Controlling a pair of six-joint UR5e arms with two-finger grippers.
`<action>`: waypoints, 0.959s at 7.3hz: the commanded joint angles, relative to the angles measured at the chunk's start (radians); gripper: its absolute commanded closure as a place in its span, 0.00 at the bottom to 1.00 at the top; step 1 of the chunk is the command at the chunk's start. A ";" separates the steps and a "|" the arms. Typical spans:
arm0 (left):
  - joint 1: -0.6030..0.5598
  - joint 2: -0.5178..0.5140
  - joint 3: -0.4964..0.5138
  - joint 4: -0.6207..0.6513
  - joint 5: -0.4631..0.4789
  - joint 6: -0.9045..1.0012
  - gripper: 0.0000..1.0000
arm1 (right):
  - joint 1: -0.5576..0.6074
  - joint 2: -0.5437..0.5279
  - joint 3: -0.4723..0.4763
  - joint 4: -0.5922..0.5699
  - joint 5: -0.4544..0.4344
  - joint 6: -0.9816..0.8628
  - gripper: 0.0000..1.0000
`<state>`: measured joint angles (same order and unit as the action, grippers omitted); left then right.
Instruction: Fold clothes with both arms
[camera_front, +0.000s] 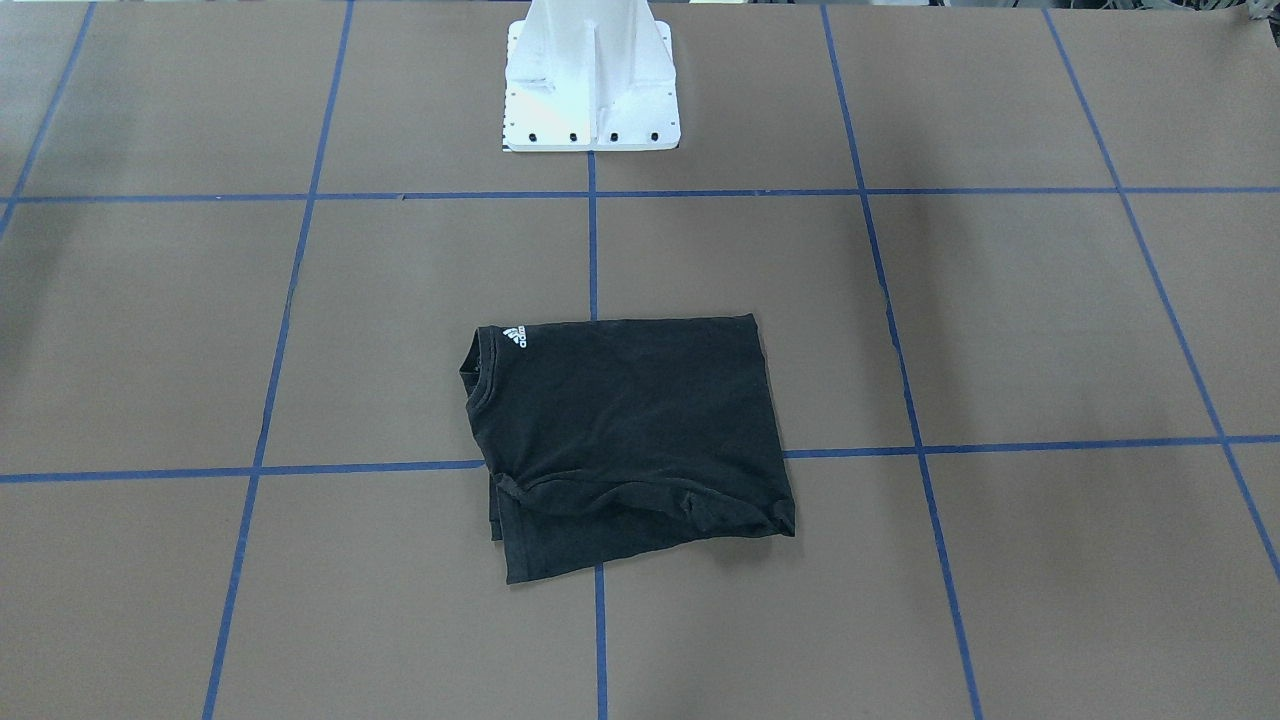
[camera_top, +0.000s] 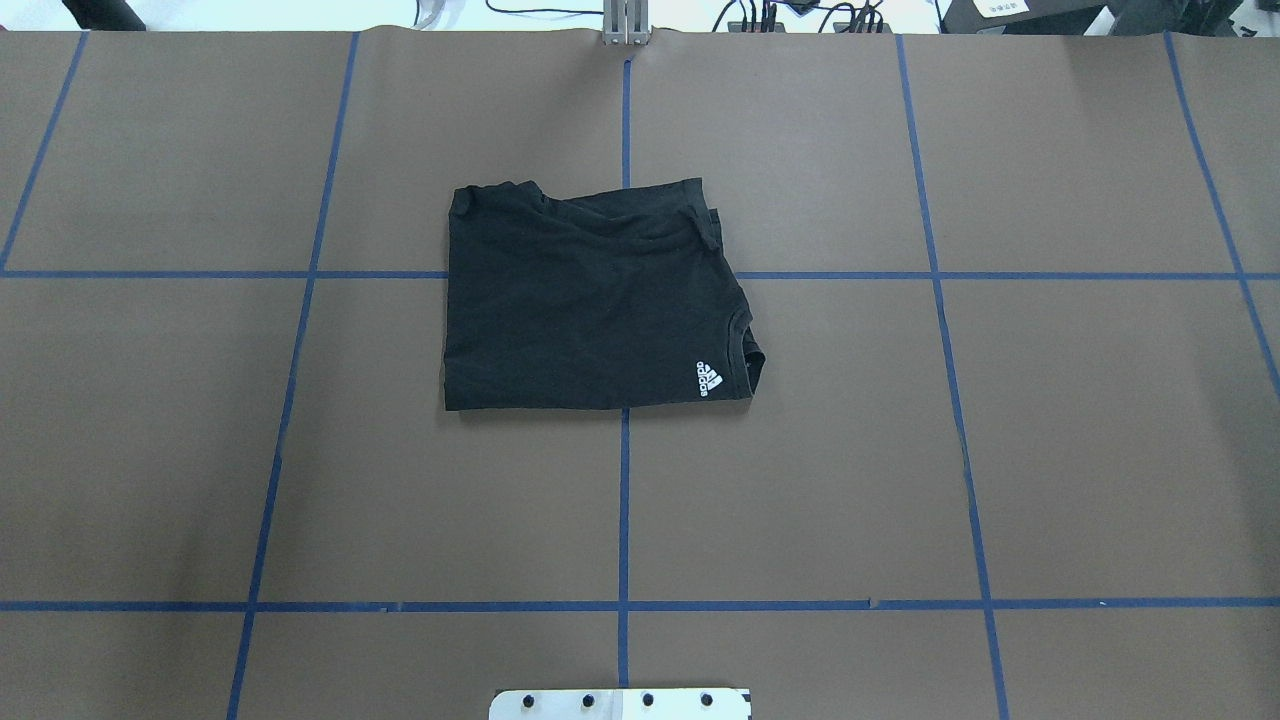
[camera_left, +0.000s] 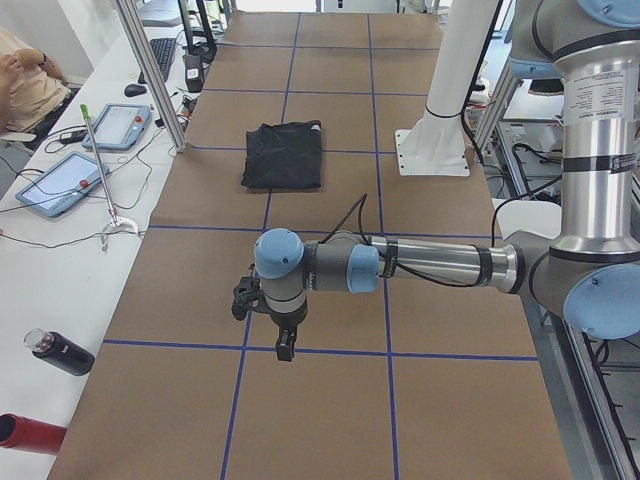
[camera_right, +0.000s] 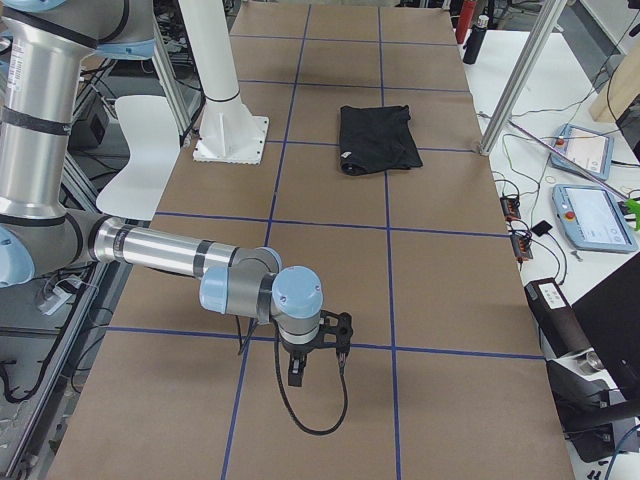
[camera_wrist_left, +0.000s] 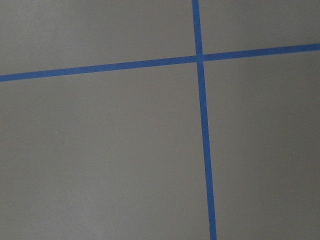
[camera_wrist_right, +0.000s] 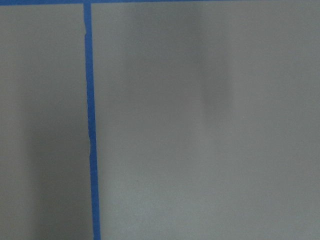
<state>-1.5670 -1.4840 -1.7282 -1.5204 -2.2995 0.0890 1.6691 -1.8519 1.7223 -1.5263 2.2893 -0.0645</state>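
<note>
The clothes are one black T-shirt (camera_front: 625, 430), folded into a rough rectangle in the middle of the brown table, with a white logo (camera_top: 708, 378) near the collar. It also shows far off in both side views (camera_left: 284, 155) (camera_right: 376, 138). Both arms are well away from it, toward the table's ends. The left gripper (camera_left: 285, 350) hangs pointing down over a blue tape line. The right gripper (camera_right: 297, 375) does the same at the other end. I cannot tell whether either is open or shut. Both wrist views show only bare table and tape.
The white pedestal base (camera_front: 590, 80) stands at the robot's side of the table. Blue tape lines (camera_top: 624, 500) grid the brown surface. Beside the table are tablets (camera_left: 60, 183), a dark bottle (camera_left: 60, 352), metal posts (camera_left: 150, 75) and a seated person (camera_left: 25, 85).
</note>
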 joint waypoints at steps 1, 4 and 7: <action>0.001 0.005 -0.002 -0.079 0.000 0.011 0.00 | 0.072 -0.016 0.037 -0.008 -0.005 -0.002 0.00; 0.004 0.018 0.018 -0.132 0.002 0.001 0.00 | 0.054 -0.038 0.059 0.002 -0.010 0.000 0.00; 0.004 0.019 0.018 -0.132 -0.001 0.001 0.00 | -0.147 0.014 0.094 0.000 -0.022 0.017 0.00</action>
<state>-1.5632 -1.4655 -1.7115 -1.6516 -2.3000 0.0902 1.5893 -1.8602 1.8079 -1.5261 2.2701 -0.0511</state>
